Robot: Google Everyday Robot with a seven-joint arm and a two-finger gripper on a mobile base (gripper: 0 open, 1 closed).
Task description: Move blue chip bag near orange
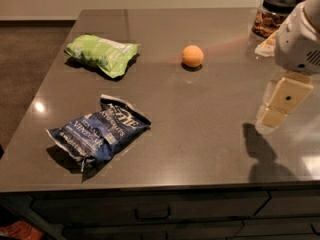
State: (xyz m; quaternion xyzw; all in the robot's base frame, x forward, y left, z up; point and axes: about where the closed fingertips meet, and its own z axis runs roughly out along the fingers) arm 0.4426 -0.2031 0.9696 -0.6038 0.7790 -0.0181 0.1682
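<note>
Chip bags: two – blue chip bag (97, 131), green chip bag (102, 54). One orange (192, 55). One jar (274, 15). One gripper (280, 106), right, above counter (200, 134).

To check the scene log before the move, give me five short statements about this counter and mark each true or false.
1. The blue chip bag lies at the front left of the counter. True.
2. The orange touches the green chip bag. False: bare counter separates them.
3. The claw grips the blue chip bag. False: it hangs over the counter's right side, well away from the bag.
4. A jar with a dark lid stands at the back right. True.
5. The orange sits on a plate. False: it rests directly on the counter.
</note>
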